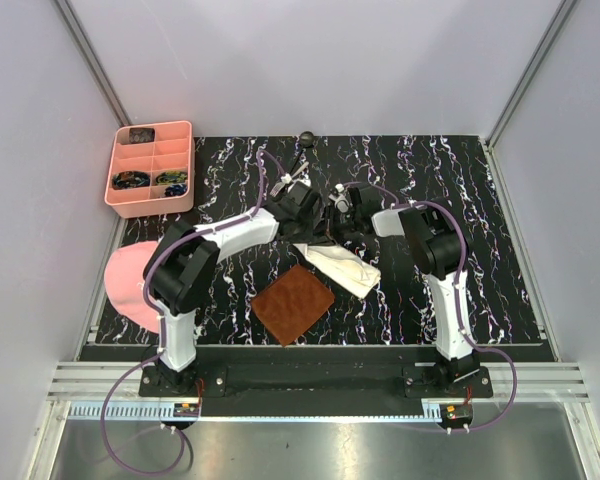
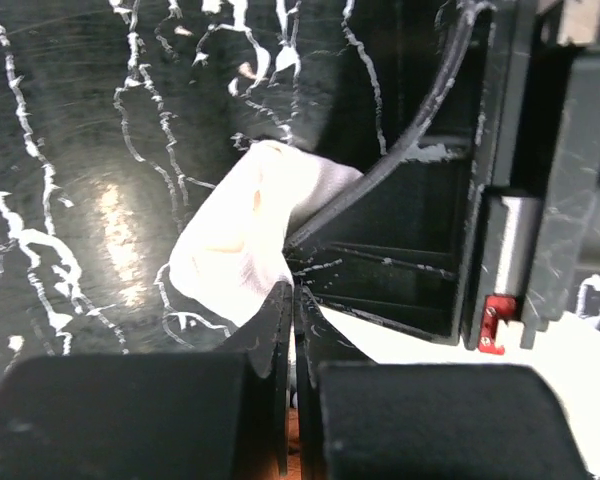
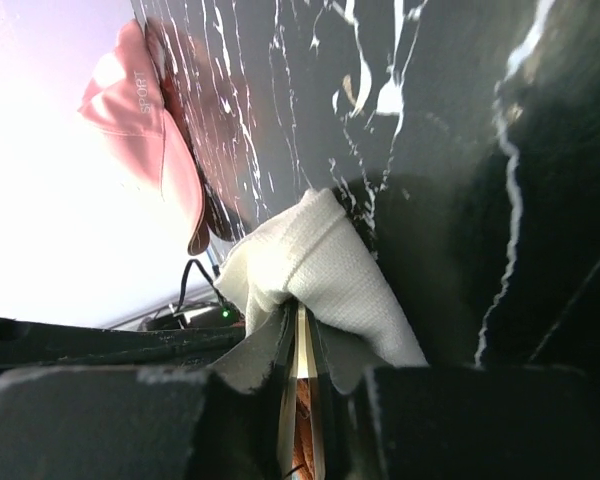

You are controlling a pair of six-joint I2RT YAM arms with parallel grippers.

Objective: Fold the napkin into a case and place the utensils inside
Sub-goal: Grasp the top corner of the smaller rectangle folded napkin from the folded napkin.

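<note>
The napkin [image 1: 345, 270] lies bunched near the middle of the worktop [image 1: 460, 200], a cream-white, loosely folded strip running from the two grippers down towards 4 o'clock. It is not a neat flat pocket. Its upper end is lifted and pinched from both sides.

The left gripper [image 2: 292, 300] is clenched, its fingers pressed together with the cloth puffing out just past the tips. The right gripper [image 3: 302, 330] is also clenched on the napkin, with a thin cream edge showing between its fingers and folds spilling over them. The two grippers sit close together, nearly facing each other over the cloth.

At 7 o'clock from the napkin, just beside its lower edge, a brown square mat [image 1: 293, 303] lies turned on its corner. A dark spoon [image 1: 305, 138] rests well apart at 12 o'clock, near the far edge. A pink compartment tray [image 1: 150, 208] stands at 10 o'clock, and a pink cap [image 1: 128, 280] lies at 9 o'clock by the left arm.
</note>
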